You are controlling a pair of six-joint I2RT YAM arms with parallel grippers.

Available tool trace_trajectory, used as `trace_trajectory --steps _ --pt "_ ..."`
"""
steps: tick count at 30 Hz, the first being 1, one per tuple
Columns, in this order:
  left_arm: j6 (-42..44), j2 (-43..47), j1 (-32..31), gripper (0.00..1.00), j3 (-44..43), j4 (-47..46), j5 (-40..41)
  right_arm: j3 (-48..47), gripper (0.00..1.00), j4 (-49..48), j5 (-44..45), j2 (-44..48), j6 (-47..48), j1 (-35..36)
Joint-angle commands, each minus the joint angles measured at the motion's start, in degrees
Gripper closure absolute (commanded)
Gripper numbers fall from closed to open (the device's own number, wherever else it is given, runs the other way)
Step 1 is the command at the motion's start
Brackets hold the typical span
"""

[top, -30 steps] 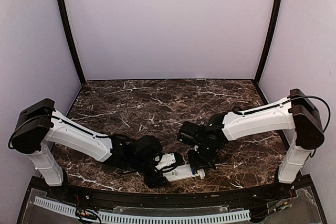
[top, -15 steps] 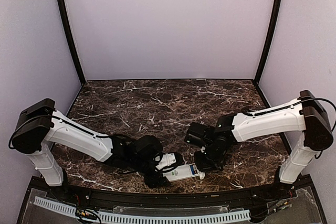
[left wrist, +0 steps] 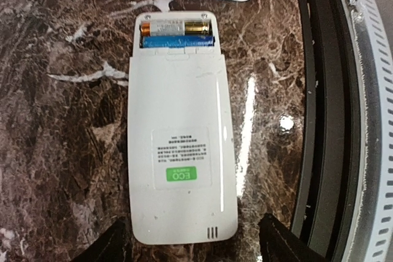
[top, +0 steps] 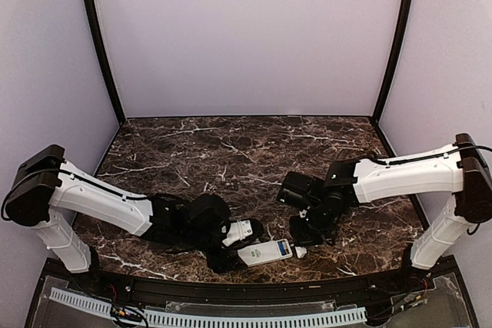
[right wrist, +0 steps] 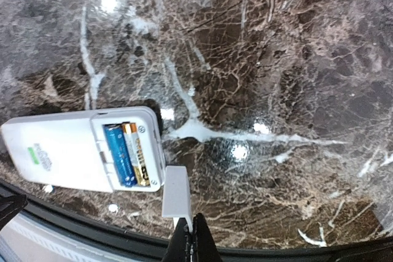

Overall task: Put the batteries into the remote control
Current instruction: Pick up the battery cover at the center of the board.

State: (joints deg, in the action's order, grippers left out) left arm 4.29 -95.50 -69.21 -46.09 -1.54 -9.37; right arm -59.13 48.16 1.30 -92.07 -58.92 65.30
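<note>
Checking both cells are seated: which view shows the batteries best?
Left wrist: the batteries lie large and sharp in the open bay of the remote control. Right wrist shows them smaller, at an angle; top external gives only a bluish speck.

Marble table (top: 231, 144) with remote control (top: 265, 252)

White-shelled and black-jointed, the left arm (top: 100, 201) and right arm (top: 403, 176) carry thin black cables; left gripper (left wrist: 196, 246) and right gripper (right wrist: 189, 240) are black.

A small white cover piece (right wrist: 177, 191) is held by the right gripper above the dark marble table (top: 231, 151) near its black front rim (left wrist: 316, 121).
</note>
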Motion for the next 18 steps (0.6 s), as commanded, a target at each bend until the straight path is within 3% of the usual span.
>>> trace_trajectory --steps 1,7,11,15,18 --pt "2.26 9.74 0.04 0.3 2.49 -4.35 0.95 -5.88 1.0 5.11 2.57 6.56 7.77 0.08" --pt "3.34 18.13 0.04 0.32 0.2 -6.85 1.04 -12.67 1.0 1.85 -0.83 13.25 24.34 3.45" --pt "2.71 20.79 0.04 0.35 -2.08 -6.75 0.38 -14.45 1.0 -2.29 -4.86 14.06 29.22 5.57" --pt "1.74 21.24 0.04 0.39 -2.63 -6.19 0.6 -14.96 1.0 -1.33 -0.08 13.09 25.97 5.49" --pt "2.36 22.24 0.0 0.4 -1.4 -6.55 2.76 -15.55 1.0 2.58 1.72 12.26 18.28 2.92"
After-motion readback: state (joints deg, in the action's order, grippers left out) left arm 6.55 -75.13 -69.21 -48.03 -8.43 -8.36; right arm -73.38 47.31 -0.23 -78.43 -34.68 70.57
